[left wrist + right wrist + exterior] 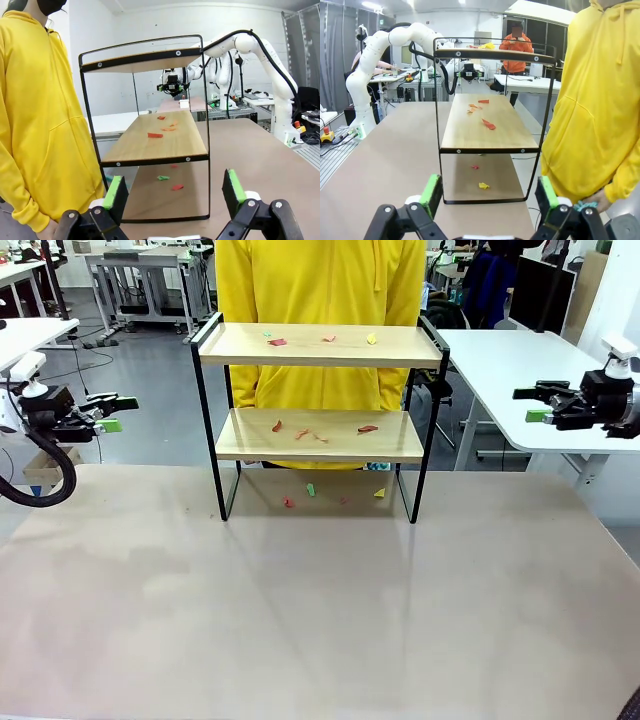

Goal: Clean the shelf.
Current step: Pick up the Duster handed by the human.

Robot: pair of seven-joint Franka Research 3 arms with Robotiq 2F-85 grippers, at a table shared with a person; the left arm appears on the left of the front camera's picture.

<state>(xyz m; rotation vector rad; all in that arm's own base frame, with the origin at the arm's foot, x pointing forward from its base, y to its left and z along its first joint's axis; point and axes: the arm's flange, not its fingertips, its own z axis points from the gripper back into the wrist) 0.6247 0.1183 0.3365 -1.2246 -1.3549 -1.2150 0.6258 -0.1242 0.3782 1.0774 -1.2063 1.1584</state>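
The shelf (240,345) stands at the far side of the table (300,620). Frame rigid; grip the side rails. Scraps (277,341), probably paper, are light: pinch edges. Left gripper (118,412), right gripper (530,404): jaws apart, empty.

You face a small two-tier shelf (320,357), upright at the far edge of the table (300,620): two pale wooden boards in a thin black frame (small coloured scraps (277,341) litter both boards).

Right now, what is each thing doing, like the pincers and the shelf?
Left pincer: open, empty.
Right pincer: open, empty.
Shelf: upright, littered on both boards.
Scraps: loose on both boards and on the table under the shelf.
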